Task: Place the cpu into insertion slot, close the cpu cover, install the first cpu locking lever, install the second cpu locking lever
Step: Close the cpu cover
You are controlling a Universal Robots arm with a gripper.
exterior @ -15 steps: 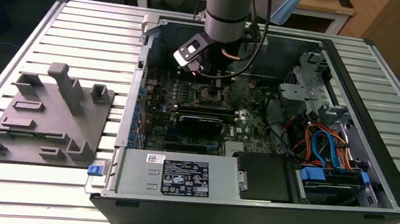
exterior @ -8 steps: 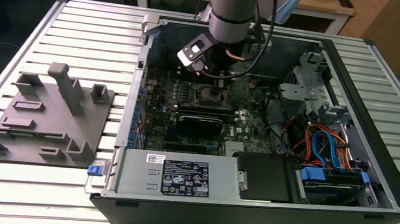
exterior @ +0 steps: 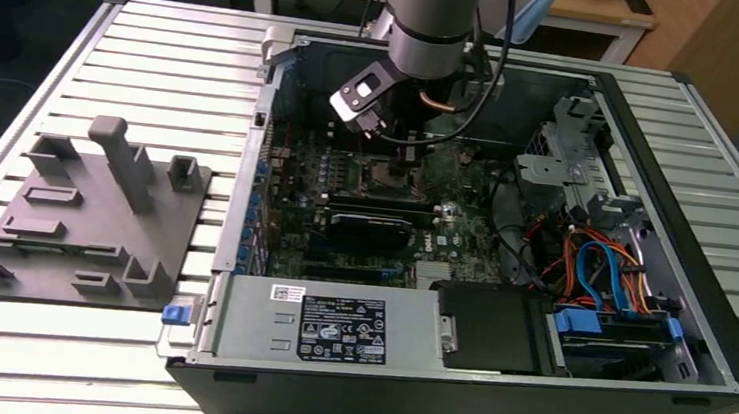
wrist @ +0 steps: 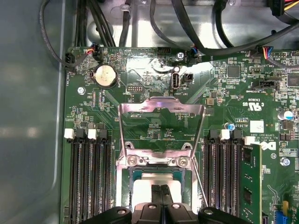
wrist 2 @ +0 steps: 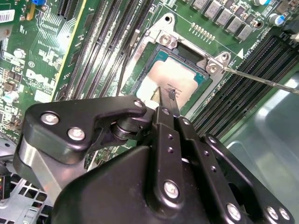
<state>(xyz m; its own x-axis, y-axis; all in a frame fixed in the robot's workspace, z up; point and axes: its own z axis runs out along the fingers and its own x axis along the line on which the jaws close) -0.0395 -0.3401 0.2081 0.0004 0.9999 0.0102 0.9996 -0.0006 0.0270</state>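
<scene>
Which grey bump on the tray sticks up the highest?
The thin post near the far edge of the tray. It stands well above the short, squat blocks around it.

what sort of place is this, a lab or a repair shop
Most likely a robotics lab or test workshop: an open computer case lies on a slatted metal table, a robot arm reaches into it, and wooden desks stand behind.
</scene>
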